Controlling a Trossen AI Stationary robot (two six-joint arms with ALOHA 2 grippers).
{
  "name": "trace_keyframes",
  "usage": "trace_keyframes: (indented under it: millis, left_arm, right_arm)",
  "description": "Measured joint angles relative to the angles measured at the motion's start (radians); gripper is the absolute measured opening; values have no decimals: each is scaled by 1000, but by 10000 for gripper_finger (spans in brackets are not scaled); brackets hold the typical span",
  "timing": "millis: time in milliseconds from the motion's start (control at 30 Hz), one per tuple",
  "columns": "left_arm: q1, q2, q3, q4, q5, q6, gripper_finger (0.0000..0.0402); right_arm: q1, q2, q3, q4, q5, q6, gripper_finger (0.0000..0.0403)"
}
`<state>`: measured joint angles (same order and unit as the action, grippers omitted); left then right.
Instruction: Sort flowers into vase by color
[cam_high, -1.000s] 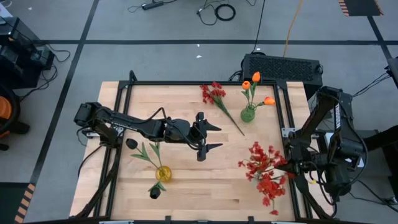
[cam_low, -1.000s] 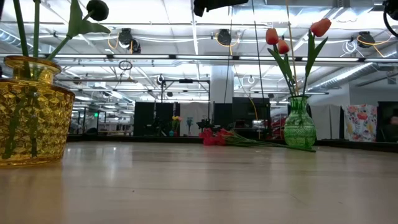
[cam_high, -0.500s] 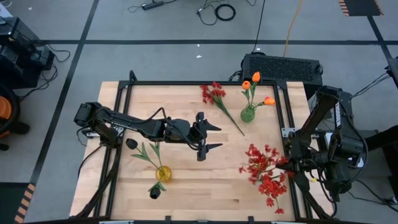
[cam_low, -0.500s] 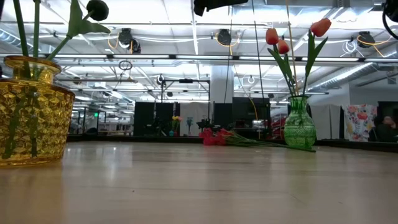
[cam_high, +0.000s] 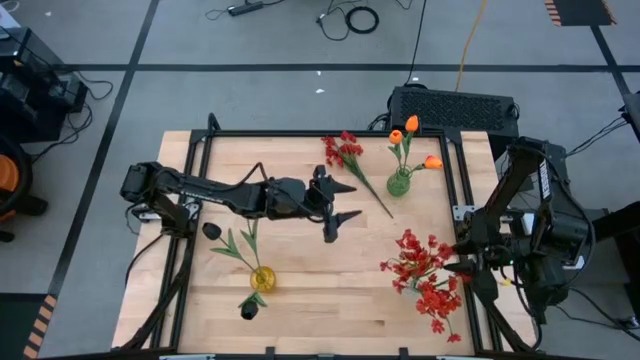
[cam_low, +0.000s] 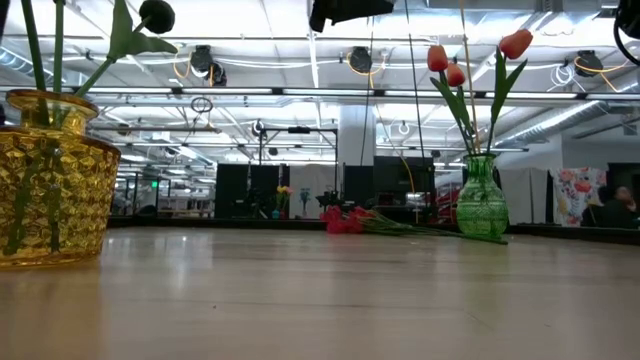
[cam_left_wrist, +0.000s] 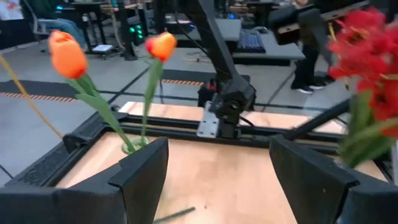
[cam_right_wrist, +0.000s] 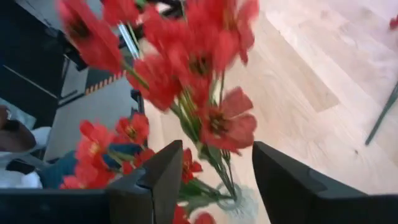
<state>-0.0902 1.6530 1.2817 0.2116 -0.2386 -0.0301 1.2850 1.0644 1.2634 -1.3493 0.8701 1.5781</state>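
Table's (cam_high: 300, 300) right edge: right hand (cam_high: 462, 258) spread beside red flowers (cam_high: 420, 270); left hand (cam_high: 338, 202) spread mid-table.

A wooden table (cam_high: 300, 300) spreads beneath the left gripper (cam_high: 343, 201). A black ventilated box (cam_high: 455, 105) sits just past the table's far edge, ahead of that gripper and off to one side. A coiled cable (cam_high: 362, 18) lies farther away on the grey floor (cam_high: 250, 90).

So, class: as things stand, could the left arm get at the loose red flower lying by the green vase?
Probably yes. The left pincer hovers open just short of the loose red flower, with bare table between them. The green vase stands beyond the stem, not in the path.
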Motion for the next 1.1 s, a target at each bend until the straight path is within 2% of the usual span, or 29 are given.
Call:
trace_keyframes:
  millis: [133,300,433,600,867,967,1100]
  left_arm:
    - [52,14,26,-27,1,-28,287]
    - [109,88,68,-40,2,-88,287]
    - [137,133,86,-41,8,-88,287]
    - [206,179,142,-92,26,-95,277]
    - [316,294,207,-100,88,-97,236]
    - [340,329,209,-99,109,-152,227]
    - [355,385,209,-76,72,-172,223]
  right_arm:
    - [0,-1,74,-51,72,-70,185]
    - [0,0,140,-68,247,-264,167]
    - [0,-4,152,-63,388,-412,152]
    - [0,1,152,-52,489,-506,139]
    - [0,26,151,-10,526,-604,134]
    - [0,30,151,-10,526,-616,134]
    - [0,31,151,-10,526,-644,134]
